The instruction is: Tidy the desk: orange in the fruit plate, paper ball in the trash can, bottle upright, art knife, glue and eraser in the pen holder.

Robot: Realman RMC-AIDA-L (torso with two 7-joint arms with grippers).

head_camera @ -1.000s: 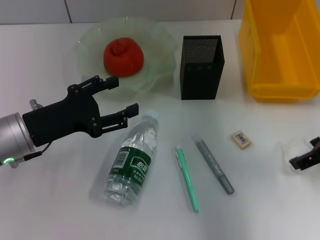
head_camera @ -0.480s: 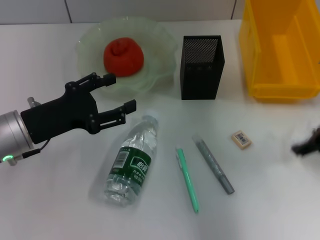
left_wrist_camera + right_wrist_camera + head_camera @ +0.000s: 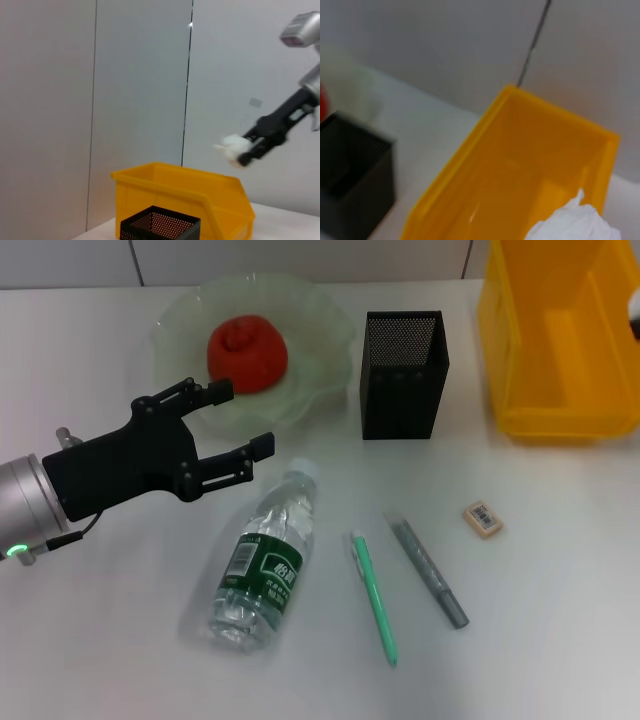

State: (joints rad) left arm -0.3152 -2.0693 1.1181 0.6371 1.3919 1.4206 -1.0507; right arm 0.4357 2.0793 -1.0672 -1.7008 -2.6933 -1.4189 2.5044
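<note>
Bottle point(image 3: 265, 560): lying flat on desk, nearest. Eraser point(image 3: 483, 518): flat, right of it. Left gripper point(image 3: 240, 420): spread wide, empty, beside fruit plate point(image 3: 320, 350) holding orange point(image 3: 247, 352). Right gripper point(image 3: 248, 146): clamping paper ball point(image 3: 234, 147) above trash can point(image 3: 185, 195).

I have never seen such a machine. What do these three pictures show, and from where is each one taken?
A two-armed robot is tidying a desk. The head view looks down from its head. The left gripper, black, hovers open near the lying bottle. The orange sits in the fruit plate. Beside it stand the pen holder and the trash can; the eraser and two pens lie in front. The other two views come from wrist cameras. The left one shows the right gripper holding the paper ball above the can.
</note>
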